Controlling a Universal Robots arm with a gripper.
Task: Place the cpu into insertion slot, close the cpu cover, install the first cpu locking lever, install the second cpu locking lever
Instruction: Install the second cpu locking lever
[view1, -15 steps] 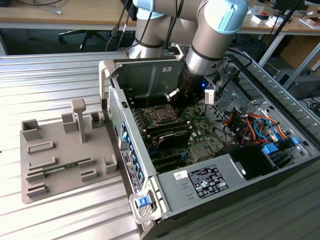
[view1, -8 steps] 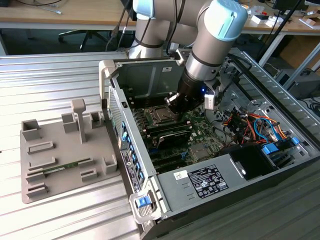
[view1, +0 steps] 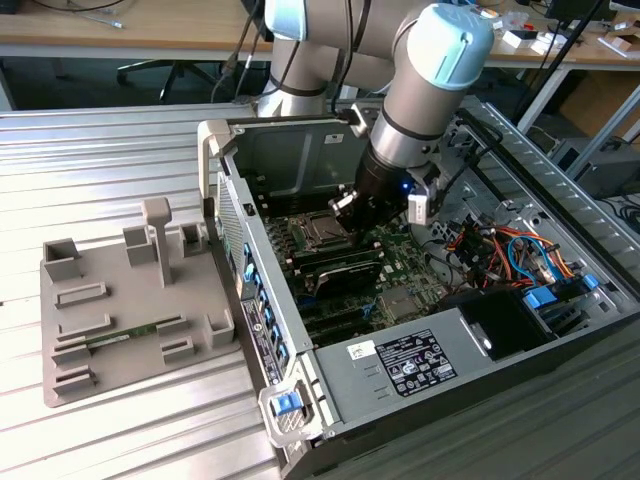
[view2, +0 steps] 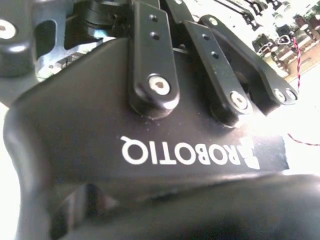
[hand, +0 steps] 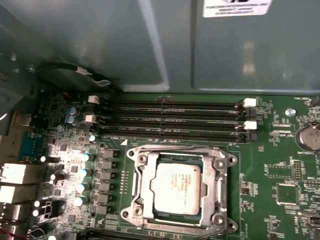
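In the first wrist view the cpu, a silver-grey square chip, lies flat inside the insertion slot on the green circuit board. The cpu cover, a silver frame, lies down around the chip's top. A thin wire lever runs along the socket's edge nearest the memory slots. In the exterior view my gripper hangs inside the open computer case, just above and to the exterior view's right of the socket. The gripper's black housing shows in the second wrist view.
Long black memory slots run beside the socket, with the grey case wall behind them. Coloured cables cluster at the exterior view's right of the case. A grey fixture tray sits on the ribbed metal table at the exterior view's left.
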